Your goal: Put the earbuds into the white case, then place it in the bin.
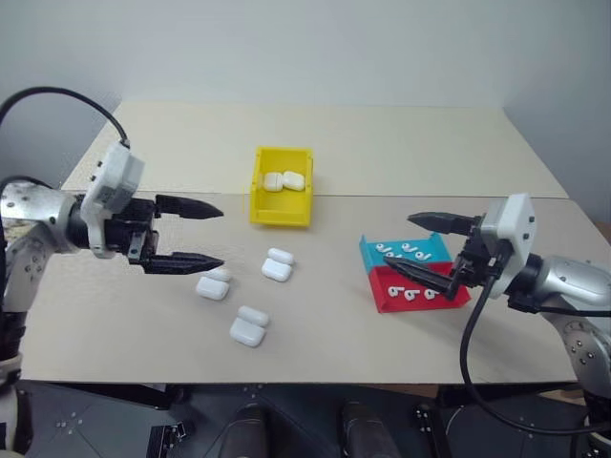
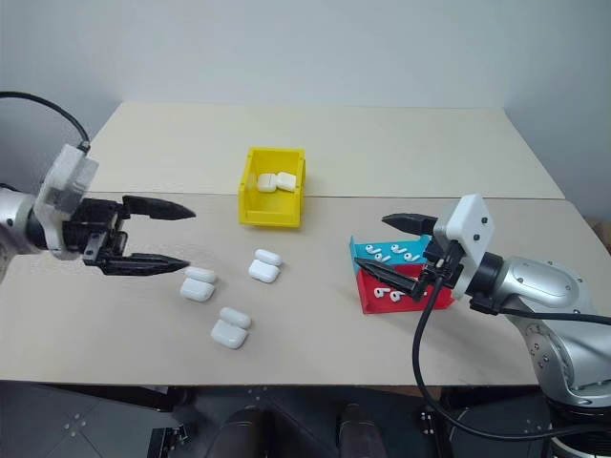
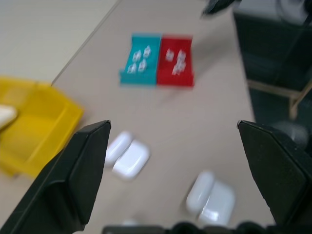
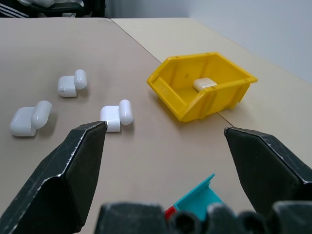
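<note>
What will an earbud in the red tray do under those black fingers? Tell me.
Each earbud looks tiny, glossy and rounded, so it would probably slip or squirt sideways in a pinch. It seems very light, likely to skid when nudged. The red tray leaves them some room, so neighbours may stay put.

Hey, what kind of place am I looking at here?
Probably a robotics lab's test bench, not a home. A plain beige table against a bare wall carries sorted props: a yellow bin, teal tray and red tray of earbuds, and open white cases. Two robot grippers hover above.
</note>
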You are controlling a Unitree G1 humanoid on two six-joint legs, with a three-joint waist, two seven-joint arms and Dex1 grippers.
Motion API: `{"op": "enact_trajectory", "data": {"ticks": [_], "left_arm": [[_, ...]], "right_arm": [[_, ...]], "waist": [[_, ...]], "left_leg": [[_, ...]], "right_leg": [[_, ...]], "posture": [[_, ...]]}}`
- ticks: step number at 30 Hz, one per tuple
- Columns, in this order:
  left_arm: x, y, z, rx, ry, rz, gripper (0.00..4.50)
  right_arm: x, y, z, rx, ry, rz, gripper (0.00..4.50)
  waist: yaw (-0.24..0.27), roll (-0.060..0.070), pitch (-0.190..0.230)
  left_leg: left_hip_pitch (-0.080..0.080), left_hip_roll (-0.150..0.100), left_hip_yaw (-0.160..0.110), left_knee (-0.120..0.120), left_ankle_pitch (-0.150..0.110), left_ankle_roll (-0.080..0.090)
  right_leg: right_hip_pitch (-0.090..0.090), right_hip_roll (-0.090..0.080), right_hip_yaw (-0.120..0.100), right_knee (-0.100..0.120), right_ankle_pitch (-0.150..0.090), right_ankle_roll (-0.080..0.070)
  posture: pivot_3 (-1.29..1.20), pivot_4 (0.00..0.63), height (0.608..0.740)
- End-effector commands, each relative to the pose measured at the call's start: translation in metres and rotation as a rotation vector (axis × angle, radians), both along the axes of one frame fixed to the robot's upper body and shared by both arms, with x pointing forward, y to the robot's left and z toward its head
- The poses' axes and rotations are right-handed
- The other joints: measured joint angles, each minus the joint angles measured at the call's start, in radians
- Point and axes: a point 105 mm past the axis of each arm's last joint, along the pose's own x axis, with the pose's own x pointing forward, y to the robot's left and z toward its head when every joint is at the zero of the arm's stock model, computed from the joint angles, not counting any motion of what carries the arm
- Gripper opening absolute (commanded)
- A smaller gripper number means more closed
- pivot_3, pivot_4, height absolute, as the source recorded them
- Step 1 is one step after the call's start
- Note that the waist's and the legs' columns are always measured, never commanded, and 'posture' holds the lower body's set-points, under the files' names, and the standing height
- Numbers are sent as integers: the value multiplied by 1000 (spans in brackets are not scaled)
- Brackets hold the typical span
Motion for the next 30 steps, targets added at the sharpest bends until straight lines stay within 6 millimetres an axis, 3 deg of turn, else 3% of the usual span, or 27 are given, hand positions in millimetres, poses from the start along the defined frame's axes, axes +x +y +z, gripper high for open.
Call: {"op": "enact_trajectory", "data": {"ticks": [1,2,5,11,17,23,30], "left_arm": [[-3,-4,-8,133,4,-2,4500],[-5,-7,-11,127,24,-12,4500],[-9,-7,-14,120,37,5,3920],[-22,10,-29,213,57,-27,2020],[-20,19,-52,313,59,-49,197],[-10,39,-87,525,9,-81,47],[6,33,-101,547,-9,-119,47]], "right_arm": [[-5,3,8,11,-44,12,4480],[-5,4,8,13,-43,12,4480],[-7,4,7,17,-40,14,4500],[-7,5,4,17,-35,12,4500],[-5,6,5,10,-40,20,4500],[-5,6,4,1,-40,22,4500],[-6,6,2,-7,-46,19,4500]], "waist": [[0,0,0],[1,0,0],[1,0,0],[-8,0,0],[-9,0,0],[-8,0,0],[0,0,0]], "left_leg": [[0,0,0,0,0,0],[0,0,0,0,0,0],[-1,0,0,0,0,0],[-1,1,0,0,0,0],[0,1,0,0,0,0],[0,1,0,0,0,1],[-1,1,0,0,0,1]], "right_leg": [[0,0,0,0,0,0],[0,0,0,0,0,0],[0,0,0,0,0,0],[-1,0,0,0,0,0],[0,0,0,1,0,0],[-1,0,0,0,0,0],[-1,0,0,0,0,0]], "posture": [[0,150,740],[0,150,740],[0,150,740],[0,150,740],[0,150,740],[0,150,740],[0,150,740]]}}
